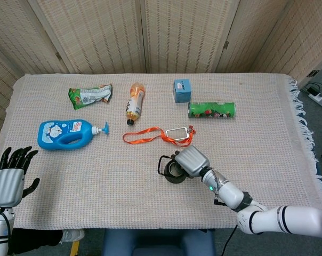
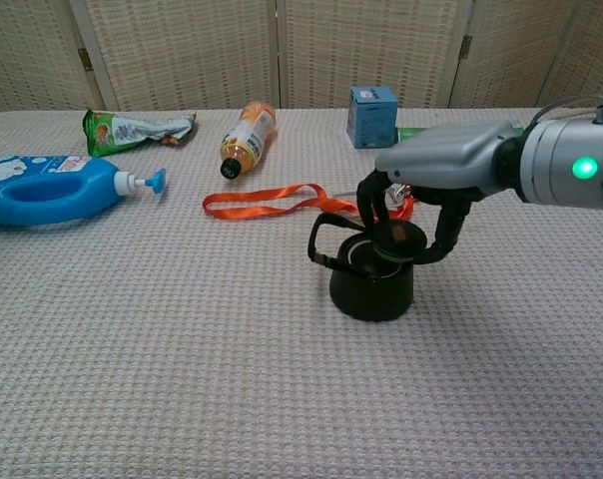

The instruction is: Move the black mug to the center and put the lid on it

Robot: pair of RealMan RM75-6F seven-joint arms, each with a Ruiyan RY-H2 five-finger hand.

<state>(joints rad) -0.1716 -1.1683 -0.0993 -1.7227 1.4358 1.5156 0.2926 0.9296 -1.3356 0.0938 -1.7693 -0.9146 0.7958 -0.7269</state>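
Surface (image 1: 257,160): covered with a woven cloth, carrying everything below.
Right hand (image 1: 192,160): directly over the black mug; its fingers (image 2: 447,232) curl around the lid and hold it.
Left hand (image 1: 10,176): over the near left corner of the surface, fingers spread, holding nothing.
Blue detergent bottle (image 1: 65,133): lying at the left.
Black mug (image 2: 371,281): upright near the center, just in front of the orange lanyard (image 1: 145,137).
Lid (image 2: 396,239): at the mug's rim, tilted; whether seated cannot be told.
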